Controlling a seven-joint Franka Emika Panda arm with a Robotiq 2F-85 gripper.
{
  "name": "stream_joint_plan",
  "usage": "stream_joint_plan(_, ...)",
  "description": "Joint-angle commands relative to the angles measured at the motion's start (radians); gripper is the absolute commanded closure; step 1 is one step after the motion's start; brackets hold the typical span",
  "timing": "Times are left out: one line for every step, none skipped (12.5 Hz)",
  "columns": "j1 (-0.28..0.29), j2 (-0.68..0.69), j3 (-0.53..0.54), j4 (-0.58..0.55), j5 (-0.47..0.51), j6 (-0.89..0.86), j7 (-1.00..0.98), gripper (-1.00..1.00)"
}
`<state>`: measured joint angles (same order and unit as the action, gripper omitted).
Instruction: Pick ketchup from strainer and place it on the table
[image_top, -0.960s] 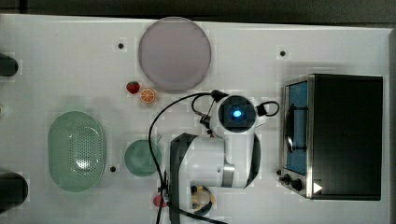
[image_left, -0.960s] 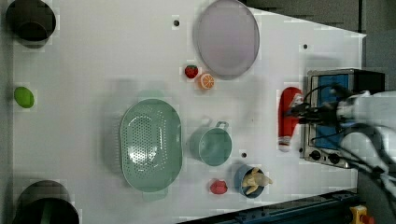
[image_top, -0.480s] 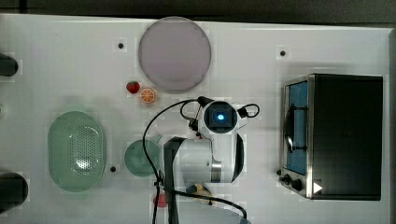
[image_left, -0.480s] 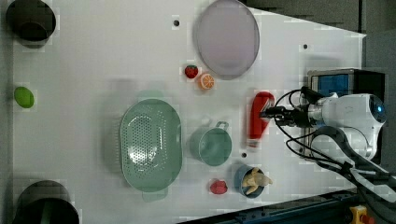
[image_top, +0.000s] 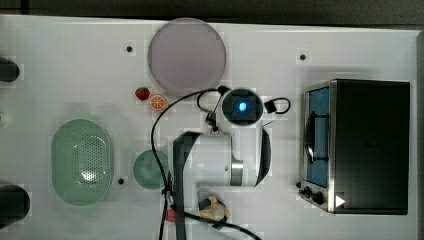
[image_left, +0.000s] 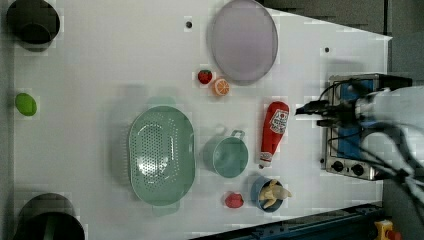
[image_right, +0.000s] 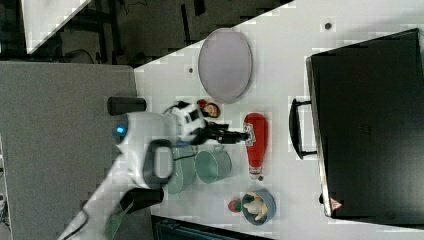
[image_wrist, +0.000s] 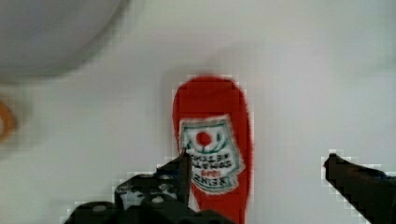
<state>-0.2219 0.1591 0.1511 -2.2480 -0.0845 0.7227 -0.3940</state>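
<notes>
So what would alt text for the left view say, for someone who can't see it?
A red ketchup bottle lies flat on a white table, just released, with the robot's gripper beside it, its jaws open. To the left view's left sit a green cup and an empty pale green strainer; a grey-lilac plate lies above.

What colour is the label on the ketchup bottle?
White with red and dark print, on the red ketchup bottle; clearest in the wrist view.

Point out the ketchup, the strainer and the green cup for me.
ketchup (image_left: 274, 131): left view, on its label.
strainer (image_left: 161, 155): left view, on its perforated bottom.
green cup (image_left: 230, 157): left view, inside its bowl.
</notes>
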Motion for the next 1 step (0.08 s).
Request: stream_joint_plan(0.001, -0.105, 0.008, 0.196, 0.004, -0.225, 0.217, -1.00)
